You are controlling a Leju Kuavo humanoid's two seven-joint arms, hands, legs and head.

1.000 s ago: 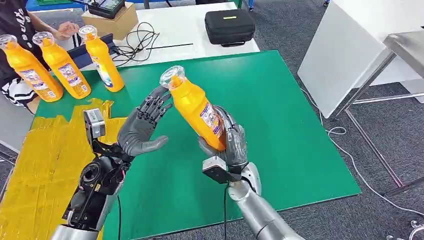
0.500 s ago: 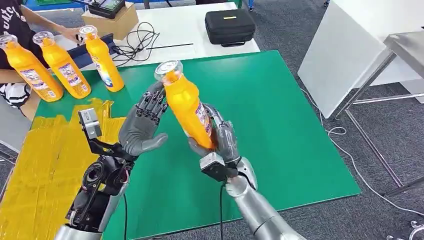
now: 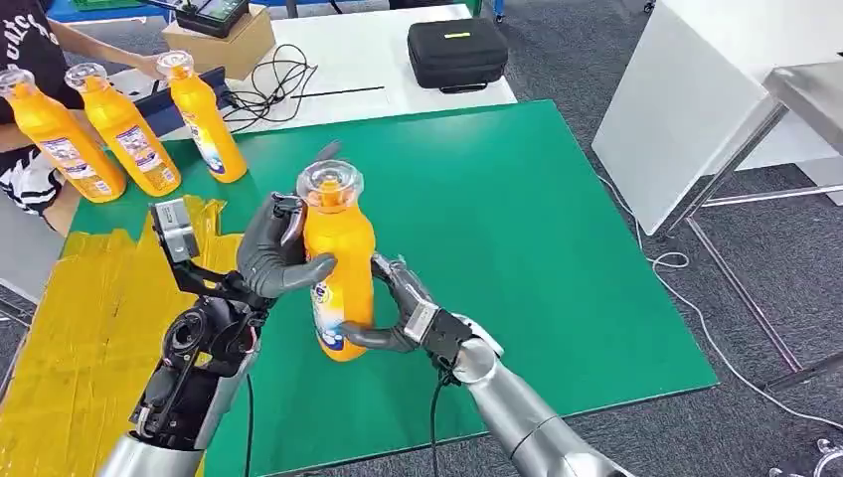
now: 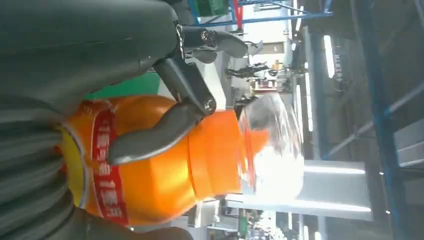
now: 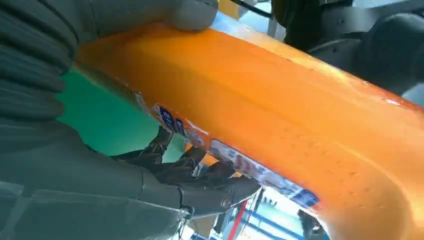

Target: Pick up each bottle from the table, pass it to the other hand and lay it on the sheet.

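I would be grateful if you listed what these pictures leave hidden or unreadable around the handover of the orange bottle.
- Head view: the left hand covers part of the left side of the orange plastic bottle with clear cap.
- Head view: the right hand hides its contact with the bottle's base.
- Left wrist view: the cap is blurred.
- Right wrist view: the label print is too small to read.

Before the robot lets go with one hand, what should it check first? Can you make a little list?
1. Left hand wrapped around the upper part of the orange bottle: not yet.
2. Right hand holding the lower part: ok.
3. Bottle upright, clear cap on top: ok.
4. Left grip firm enough alone: cannot tell.
5. Room on the yellow sheet to lay it down: ok.
6. Three other bottles standing clear at the far edge: ok.
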